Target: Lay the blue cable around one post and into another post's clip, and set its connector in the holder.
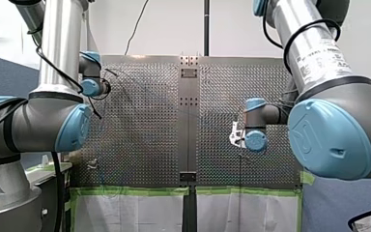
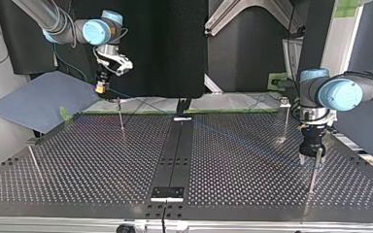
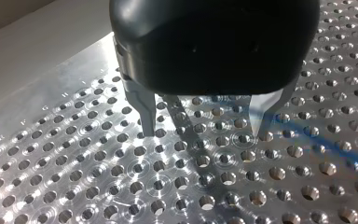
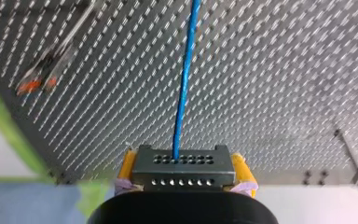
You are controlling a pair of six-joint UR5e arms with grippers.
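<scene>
**Cable gripped at its plug end, routing already begun**

Perforated table (image 2: 102,165) fills every view, with thin upright posts scattered across it. My right gripper (image 2: 100,87) hangs above the table's far edge at the top view's left. Its yellow pads are clamped on both sides of the grey connector (image 4: 183,167). My left gripper (image 2: 313,156) sits low at the top view's right with its metal fingers (image 3: 142,109) apart. No post rises between them.

The blue cable (image 4: 184,84) leaves the connector and runs ahead over the holes. In the top view it shows faintly, slanting across the table towards my left gripper. It looks bent round the post near my left gripper but seated in no clip.

A black block (image 2: 167,192) on the middle strip may be the holder, though I cannot be sure.

Judging by its thinness, the cable should be light and limp and will sag and drag wherever slack is left. The rigid connector is the sound place to hold. Along the run, a light pinch near the post should steer it.
</scene>
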